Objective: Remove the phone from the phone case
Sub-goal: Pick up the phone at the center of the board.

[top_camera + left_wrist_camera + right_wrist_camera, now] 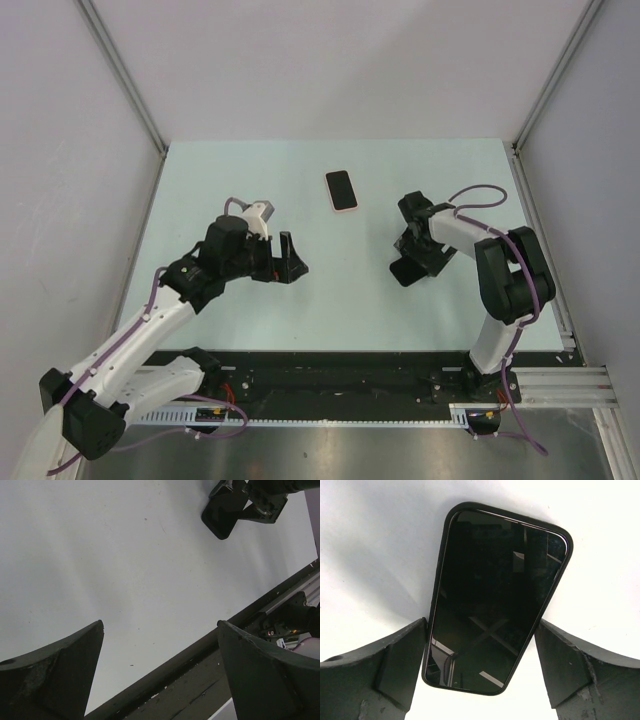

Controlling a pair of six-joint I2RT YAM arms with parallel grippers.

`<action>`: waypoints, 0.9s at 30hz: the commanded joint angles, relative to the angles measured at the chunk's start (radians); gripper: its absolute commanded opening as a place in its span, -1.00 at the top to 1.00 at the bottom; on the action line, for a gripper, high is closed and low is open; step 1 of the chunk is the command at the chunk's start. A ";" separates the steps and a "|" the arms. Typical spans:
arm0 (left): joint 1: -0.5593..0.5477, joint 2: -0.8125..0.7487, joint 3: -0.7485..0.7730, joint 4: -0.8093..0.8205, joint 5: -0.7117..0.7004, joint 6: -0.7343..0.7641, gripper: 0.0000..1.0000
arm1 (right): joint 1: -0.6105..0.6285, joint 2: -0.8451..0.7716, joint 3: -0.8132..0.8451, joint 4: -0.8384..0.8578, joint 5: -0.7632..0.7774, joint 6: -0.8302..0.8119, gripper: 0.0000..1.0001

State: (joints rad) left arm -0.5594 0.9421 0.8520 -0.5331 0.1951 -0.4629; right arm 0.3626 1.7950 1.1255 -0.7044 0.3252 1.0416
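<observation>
top view: bright, even, diffuse overhead light; faint soft shadows on the pale table [340, 300]; sharp throughout. left wrist view: table surface washed near white; left fingers [55, 675] dark, slightly soft. right wrist view: black slab [495, 600] glossy, mirroring pale streaks; broad grey shadow spreading beside it; right fingers [380, 670] blurred.

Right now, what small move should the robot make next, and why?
Probably close the right end effector on the phone in its dark phone case, to bring it toward the middle: it lies between the fingers, while the left end effector is open and empty.
</observation>
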 commanded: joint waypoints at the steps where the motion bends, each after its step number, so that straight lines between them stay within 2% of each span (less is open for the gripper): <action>1: 0.006 -0.022 -0.008 0.021 0.010 0.010 -0.99 | 0.007 0.044 -0.006 -0.004 0.020 -0.021 -0.73; 9: 0.004 0.041 -0.001 0.022 -0.013 -0.023 -0.99 | 0.094 -0.017 -0.016 0.077 0.031 -0.147 -0.49; 13: 0.004 0.104 0.016 0.021 0.049 -0.036 -0.99 | 0.124 -0.029 -0.016 0.101 0.018 -0.198 -0.35; 19: 0.004 0.158 0.002 0.076 0.093 -0.100 -1.00 | 0.193 -0.031 -0.016 0.118 -0.012 -0.319 -0.26; 27: 0.007 0.263 0.035 0.130 0.135 -0.186 -1.00 | 0.347 -0.071 -0.039 0.178 -0.081 -0.446 -0.22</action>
State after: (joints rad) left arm -0.5594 1.1568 0.8452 -0.4568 0.2905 -0.5877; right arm 0.6353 1.7828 1.1065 -0.5659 0.3119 0.6918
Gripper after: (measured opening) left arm 0.996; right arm 0.827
